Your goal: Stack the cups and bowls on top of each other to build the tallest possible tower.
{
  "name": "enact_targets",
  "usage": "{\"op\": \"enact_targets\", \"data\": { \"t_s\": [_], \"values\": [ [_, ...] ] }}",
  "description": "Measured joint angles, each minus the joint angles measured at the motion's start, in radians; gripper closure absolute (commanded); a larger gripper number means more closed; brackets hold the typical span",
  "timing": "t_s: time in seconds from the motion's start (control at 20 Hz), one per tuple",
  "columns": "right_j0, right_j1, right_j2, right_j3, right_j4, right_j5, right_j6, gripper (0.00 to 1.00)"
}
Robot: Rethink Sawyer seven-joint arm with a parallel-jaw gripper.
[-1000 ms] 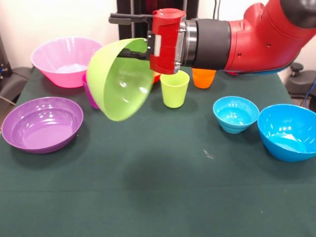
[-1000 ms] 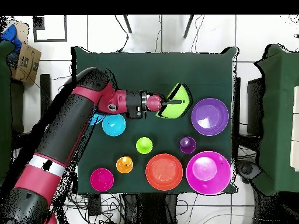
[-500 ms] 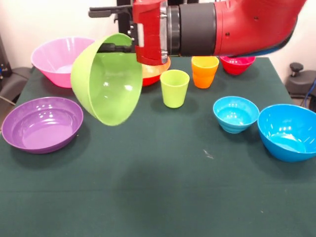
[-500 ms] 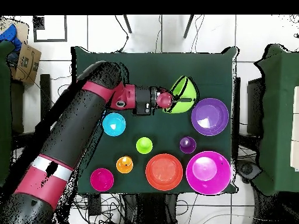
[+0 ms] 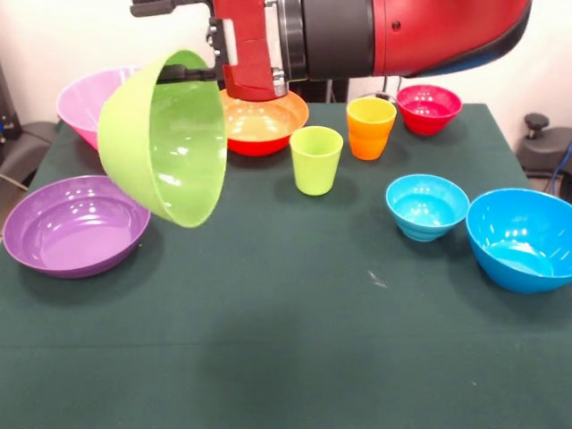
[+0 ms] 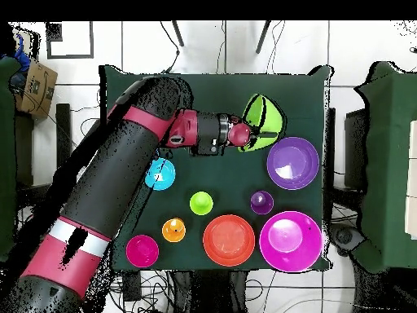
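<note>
Gripper (image 5: 192, 73) was wide open, with the lime green bowl (image 5: 165, 138) hanging on its lower finger, tipped on its side in the air beside the shallow purple bowl (image 5: 76, 223); apparently clear of it. Lime green cup (image 5: 316, 159) stood near the orange bowl (image 5: 264, 121).

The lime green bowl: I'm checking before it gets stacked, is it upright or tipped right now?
Tipped. The lime green bowl hangs on its side above the table, held up by the lower finger of the open gripper, its opening facing sideways.
</note>
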Motion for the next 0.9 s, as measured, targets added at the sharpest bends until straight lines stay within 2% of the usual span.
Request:
{"op": "enact_targets", "data": {
  "t_s": [0.45, 0.9],
  "values": [
    [-0.003, -0.011, 0.015, 0.000, 0.001, 0.000, 0.000, 0.00],
    [-0.005, -0.028, 0.050, 0.001, 0.030, 0.000, 0.000, 0.00]
  ]
}}
